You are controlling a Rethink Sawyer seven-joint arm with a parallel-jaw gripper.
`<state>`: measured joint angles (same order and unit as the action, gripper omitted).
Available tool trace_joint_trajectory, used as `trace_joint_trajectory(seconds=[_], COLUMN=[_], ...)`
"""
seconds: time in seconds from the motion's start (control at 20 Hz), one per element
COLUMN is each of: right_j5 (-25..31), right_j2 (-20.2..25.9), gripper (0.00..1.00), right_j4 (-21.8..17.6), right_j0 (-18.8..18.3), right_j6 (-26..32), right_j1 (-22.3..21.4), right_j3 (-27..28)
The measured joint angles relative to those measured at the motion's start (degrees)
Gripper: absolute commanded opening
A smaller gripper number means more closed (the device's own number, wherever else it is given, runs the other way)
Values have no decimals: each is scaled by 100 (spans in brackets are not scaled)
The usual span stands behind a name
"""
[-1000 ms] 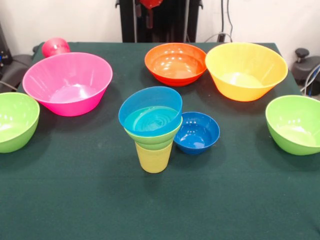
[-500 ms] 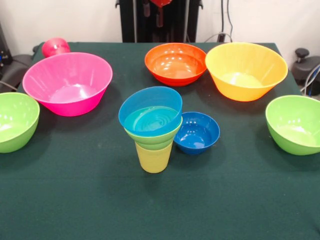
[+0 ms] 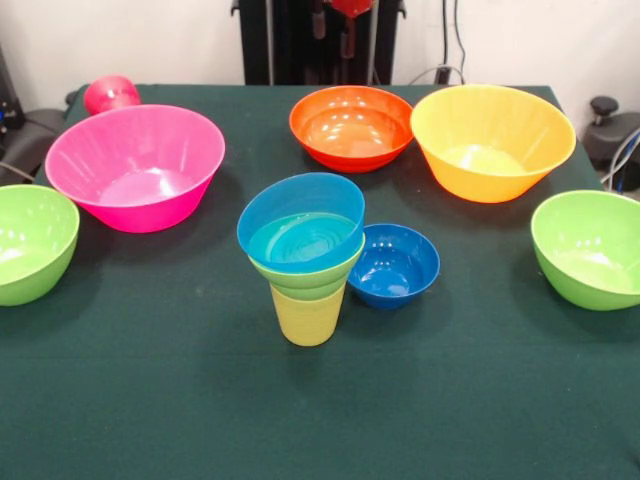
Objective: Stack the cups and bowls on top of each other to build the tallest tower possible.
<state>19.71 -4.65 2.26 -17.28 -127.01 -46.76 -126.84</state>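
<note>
The robot's gripper (image 3: 347,20) shows only as a red and dark tip at the top edge, above the far side of the table; whether it is spread or pressed together cannot be told, and it holds nothing that can be seen.

Near the middle of the dark green cloth-covered table (image 3: 480,400) stands the tower (image 3: 304,255): a pale yellow ribbed plastic cup (image 3: 307,315) upright at the base, a lime green plastic bowl (image 3: 305,276) nested in its mouth, and a light blue glossy plastic bowl (image 3: 300,222) seated in that one, tilted slightly toward the camera and empty inside. Just beside the tower's right side sits a small dark blue glossy bowl (image 3: 394,265), touching or nearly touching the stack, empty.

A large pink plastic bowl (image 3: 135,165) rests at the left rear, empty. Behind it at the table's far left corner lies a red plastic cup (image 3: 110,93). An orange-red bowl (image 3: 351,126) and a large yellow-orange bowl (image 3: 492,140) stand side by side at the right rear, both empty. Two more lime green bowls sit at the edges, one left (image 3: 32,240) and one right (image 3: 588,248), each empty and well apart from the tower.
</note>
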Motion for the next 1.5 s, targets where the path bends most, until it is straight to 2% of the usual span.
trace_joint_trajectory(seconds=[0.55, 0.95, 1.3, 1.5], right_j5=[0, 1, 25, 225], right_j2=[58, -55, -378, -623], gripper=[100, 100, 100, 100], right_j4=[687, 1334, 1890, 2208], right_j0=[606, 1235, 1873, 2279], right_j6=[-4, -158, -615, -1067], right_j1=[67, 242, 539, 800], right_j3=[126, 512, 1111, 1677])
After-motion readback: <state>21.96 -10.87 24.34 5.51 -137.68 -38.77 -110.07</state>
